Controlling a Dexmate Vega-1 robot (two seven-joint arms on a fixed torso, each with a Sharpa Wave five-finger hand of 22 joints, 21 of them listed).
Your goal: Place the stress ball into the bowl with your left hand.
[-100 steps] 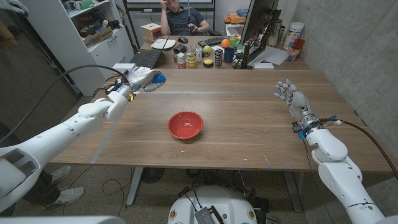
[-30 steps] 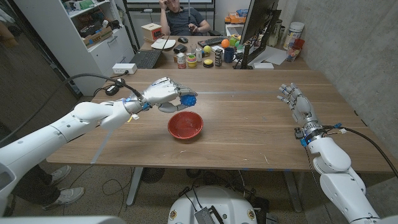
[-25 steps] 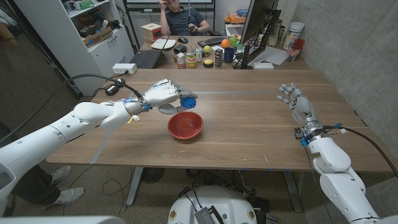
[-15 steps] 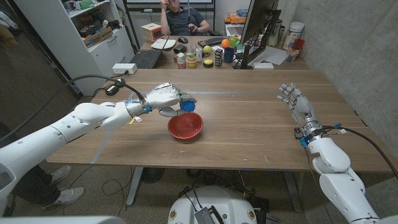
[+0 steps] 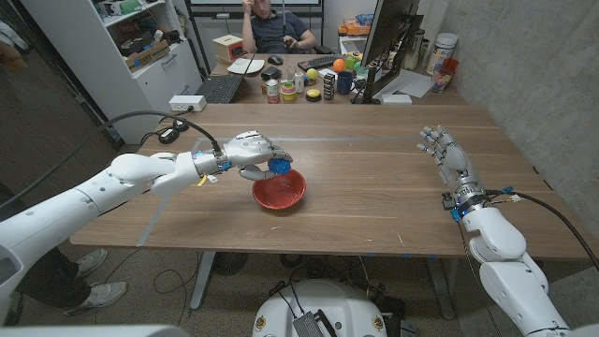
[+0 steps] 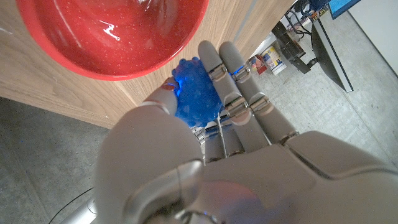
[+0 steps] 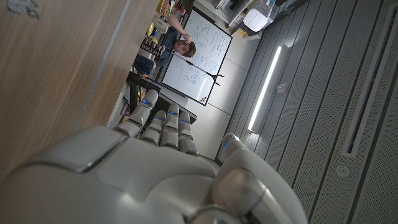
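The blue, nubbed stress ball (image 5: 277, 166) is sitting in the left hand (image 5: 249, 153), pinched between the thumb and the fingers (image 6: 231, 87) while the hand is hanging over the far-left rim of the red bowl (image 5: 279, 189). In the left wrist view the ball (image 6: 196, 93) is showing just beyond the bowl's edge (image 6: 112, 37), so I am judging that it is lying over the rim or barely outside it rather than squarely over the hollow.

That is where trouble is waiting. If the fingers are opening here, the ball may be striking the rim and bouncing back onto the table (image 5: 374, 187), rolling off toward the left arm's side. A soft, knobbly ball is also liable to be clinging to a fingertip and dropping late or askew. If the hand is lowering further, the fingers may be catching the rim and tipping or sliding the light bowl.

The right hand (image 5: 447, 157) is hanging in the air well above the right side of the table, fingers straight and slightly apart, holding nothing, well apart from the bowl.

At the back, a person is sitting behind a cluttered desk with jars and a monitor; whatever labels are there are too small for reading. No brand or writing is legible on ball, bowl or hands.
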